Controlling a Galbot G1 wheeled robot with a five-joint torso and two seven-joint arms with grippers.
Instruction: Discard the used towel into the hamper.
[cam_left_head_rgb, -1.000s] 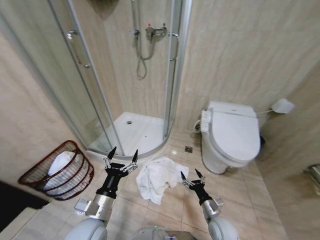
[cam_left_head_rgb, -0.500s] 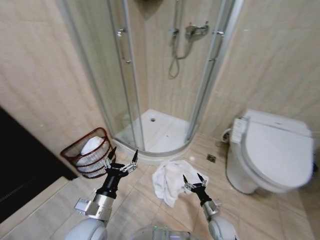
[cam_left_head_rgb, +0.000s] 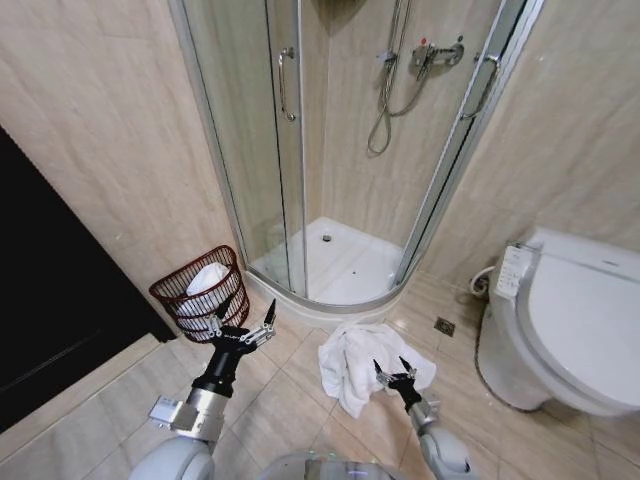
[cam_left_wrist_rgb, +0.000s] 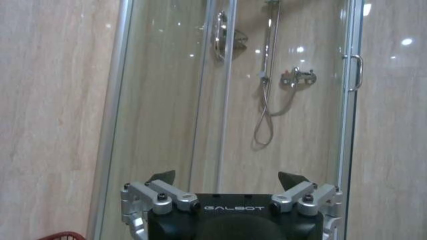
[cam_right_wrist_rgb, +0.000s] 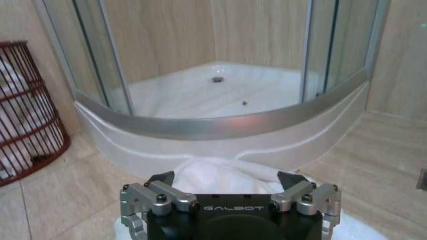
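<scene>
Towel (cam_left_head_rgb: 365, 365) first: one white crumpled heap on the tiled floor (cam_left_head_rgb: 290, 400), right up against the curved lip of the shower tray (cam_left_head_rgb: 345, 270). Head view gives you the whole bathroom, so shower stall with glass doors, toilet (cam_left_head_rgb: 575, 320) off to the right, dark doorway on the left, and the hamper (cam_left_head_rgb: 203, 296) sitting against the wall just left of the shower. It's a small round reddish-brown basket of thin ribs with a rolled rim, tilted a bit, and there's already something white inside it, looks like another towel. So one hamper, one towel on the floor, two grippers. Left gripper (cam_left_head_rgb: 243, 329) hangs in front of the hamper, fingers spread wide with nothing in them. Right gripper (cam_left_head_rgb: 393, 368) sits low over the near edge of the towel, fingers also apart and empty. Right wrist view gets you what the head cam can't: a close look at the towel (cam_right_wrist_rgb: 220, 175) bunched just past the fingers, the tray's drain, and the hamper's ribs (cam_right_wrist_rgb: 30, 110) from the side with white stuff showing through. Left wrist view looks up at the shower glass, hose and mixer tap, with just a sliver of red rim (cam_left_wrist_rgb: 63, 235) in the corner.
</scene>
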